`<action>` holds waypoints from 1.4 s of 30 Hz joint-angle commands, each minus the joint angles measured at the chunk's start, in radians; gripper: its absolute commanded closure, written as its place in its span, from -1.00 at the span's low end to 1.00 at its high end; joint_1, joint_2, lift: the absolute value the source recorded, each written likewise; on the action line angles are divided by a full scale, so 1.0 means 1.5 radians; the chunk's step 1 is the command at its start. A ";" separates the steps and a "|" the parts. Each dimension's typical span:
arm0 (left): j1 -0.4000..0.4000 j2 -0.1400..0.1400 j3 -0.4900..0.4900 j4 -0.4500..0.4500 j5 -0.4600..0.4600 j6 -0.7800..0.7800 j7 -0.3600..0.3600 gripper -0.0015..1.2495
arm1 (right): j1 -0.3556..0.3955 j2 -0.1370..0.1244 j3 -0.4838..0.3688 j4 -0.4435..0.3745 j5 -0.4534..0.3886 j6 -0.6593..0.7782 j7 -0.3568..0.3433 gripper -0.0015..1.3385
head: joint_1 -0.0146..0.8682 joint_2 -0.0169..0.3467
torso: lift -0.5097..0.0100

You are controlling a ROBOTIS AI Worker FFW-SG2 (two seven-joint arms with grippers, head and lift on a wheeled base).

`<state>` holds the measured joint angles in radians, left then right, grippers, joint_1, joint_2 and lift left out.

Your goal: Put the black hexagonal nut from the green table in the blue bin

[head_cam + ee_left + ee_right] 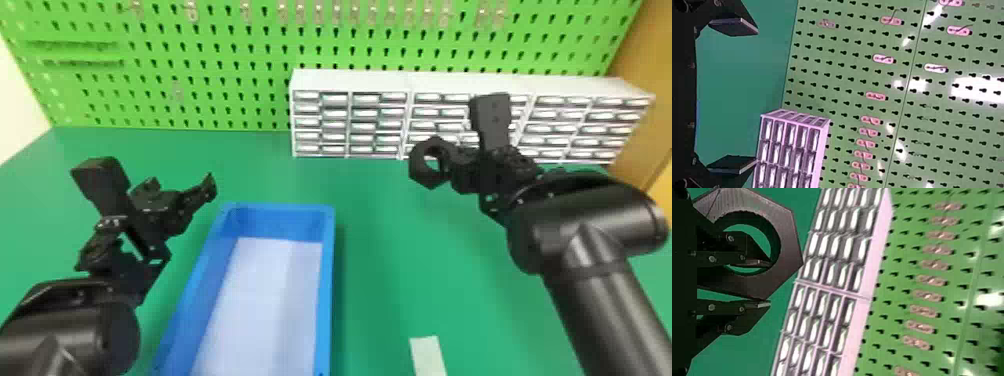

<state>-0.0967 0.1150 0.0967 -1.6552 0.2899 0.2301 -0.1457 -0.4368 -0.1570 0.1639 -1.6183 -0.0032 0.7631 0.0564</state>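
The jaws of the right gripper [446,168] are clamped on one wall of the black hexagonal nut [429,180], one finger through its hole. The nut is right of the blue bin [327,280], outside it. The left gripper [181,192] has its jaws wide apart. White drawer units [350,80] stand behind, on the green bench [380,250].

I register free room over the open top of the blue bin [328,280]. The green desk [380,240] gives me a passage between bin and right gripper [452,167]. Obstacles: raised bin walls; left gripper [181,192] near the far left corner; drawer cabinet [350,80] and pegboard [150,107] behind.
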 commanded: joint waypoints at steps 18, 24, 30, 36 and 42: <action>0.002 0.000 0.003 -0.001 0.000 0.000 0.000 -0.79 | -0.011 -0.017 0.088 -0.050 -0.149 -0.076 0.000 0.38 | 0.54 -0.73 | 0.58; 0.002 0.000 0.003 -0.001 0.000 0.000 0.000 -0.79 | -0.020 -0.025 0.132 -0.051 -0.190 -0.075 0.000 0.38 | 0.54 -0.73 | 0.58; 0.003 0.000 0.003 -0.001 0.000 0.000 0.000 -0.79 | -0.029 -0.033 0.176 -0.051 -0.224 -0.074 0.000 0.38 | 0.54 -0.73 | 0.58; 0.002 0.000 0.003 -0.001 0.000 0.000 0.000 -0.79 | -0.036 -0.036 0.207 -0.051 -0.246 -0.073 0.000 0.38 | 0.54 -0.73 | 0.58; 0.002 0.000 0.003 -0.001 -0.001 0.000 0.000 -0.79 | -0.039 -0.036 0.233 -0.051 -0.262 -0.070 0.000 0.38 | 0.54 -0.73 | 0.58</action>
<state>-0.0934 0.1150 0.1012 -1.6567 0.2899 0.2302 -0.1457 -0.4914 -0.2115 0.4870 -1.6951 -0.3816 0.6543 0.0567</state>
